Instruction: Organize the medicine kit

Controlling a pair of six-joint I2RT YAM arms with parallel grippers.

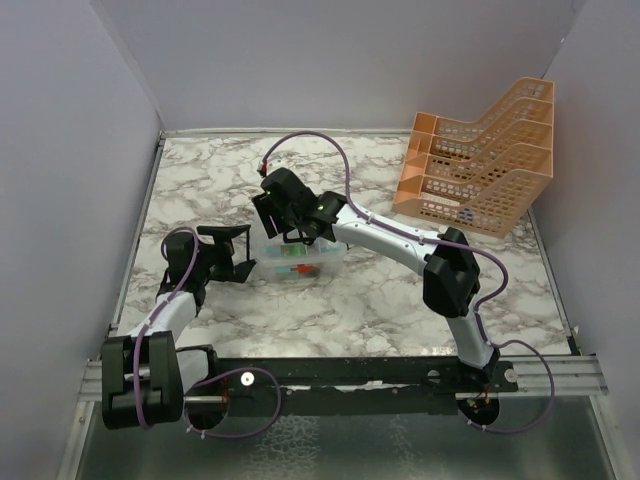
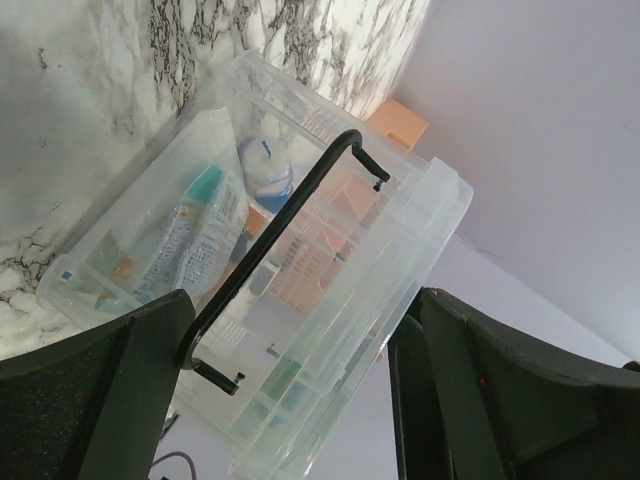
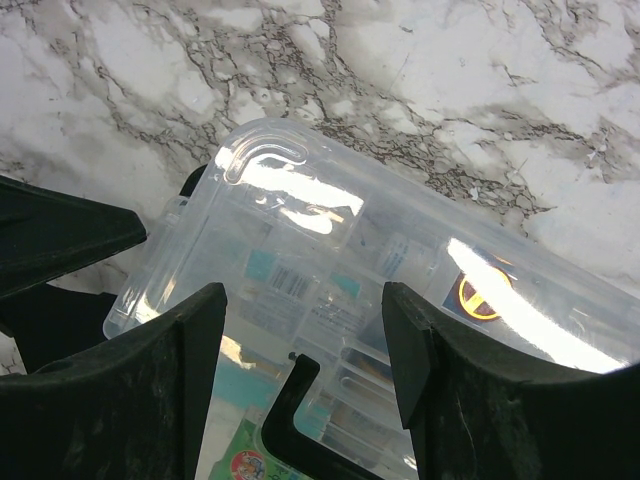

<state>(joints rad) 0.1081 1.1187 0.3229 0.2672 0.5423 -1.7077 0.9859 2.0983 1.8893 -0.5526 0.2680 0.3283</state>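
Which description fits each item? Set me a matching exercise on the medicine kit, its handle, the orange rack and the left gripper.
Things:
1. medicine kit
2. handle
3. orange rack
4. left gripper

Descriptions:
A. black, U-shaped
B. open, just left of the kit
C. in the far right corner
D. clear plastic, in the middle

Pairs: 1-D; 2-A; 3-C; 4-B

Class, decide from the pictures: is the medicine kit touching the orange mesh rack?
Apart. The top view shows bare marble table between the medicine kit and the orange mesh rack.
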